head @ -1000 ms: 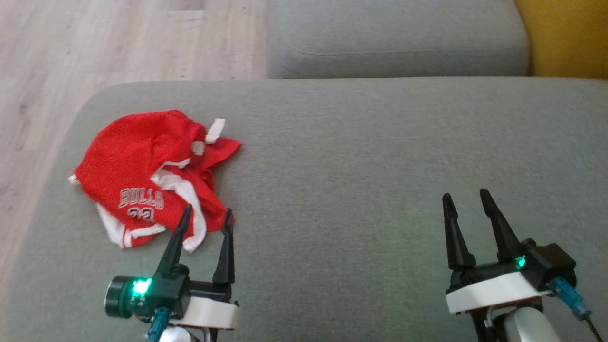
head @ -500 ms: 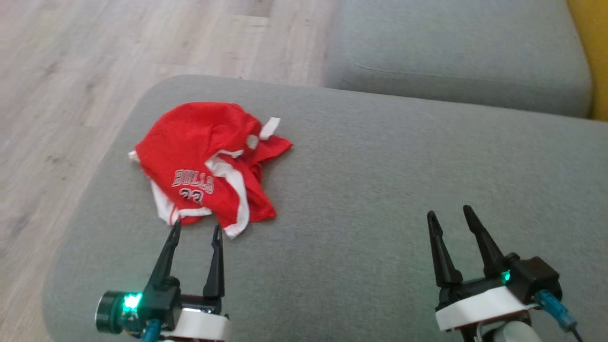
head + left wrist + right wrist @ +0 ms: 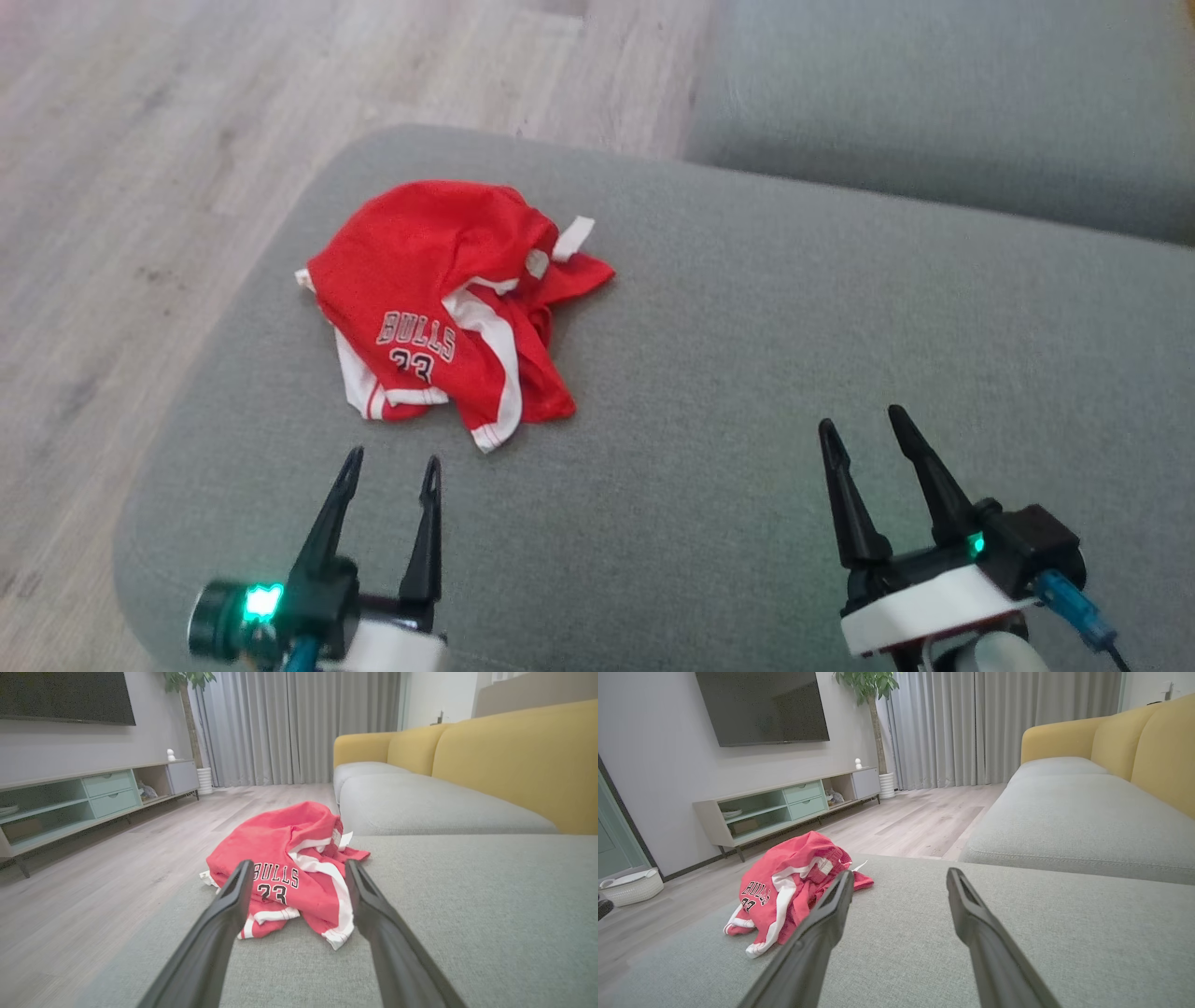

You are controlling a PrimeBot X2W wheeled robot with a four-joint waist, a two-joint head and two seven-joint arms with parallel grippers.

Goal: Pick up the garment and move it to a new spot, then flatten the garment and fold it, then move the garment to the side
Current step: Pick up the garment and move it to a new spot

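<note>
Your left gripper (image 3: 393,455) hovers with its two fingers spread wide and nothing between them. The garment (image 3: 448,308), a crumpled red jersey with white trim, lies straight ahead of those fingertips, near them but not touching, on the grey sofa cushion (image 3: 747,373). Your right gripper (image 3: 862,418) is spread just as wide and holds nothing, with bare cushion ahead of it. From there the garment sits well off to the left and a little further forward.
</note>
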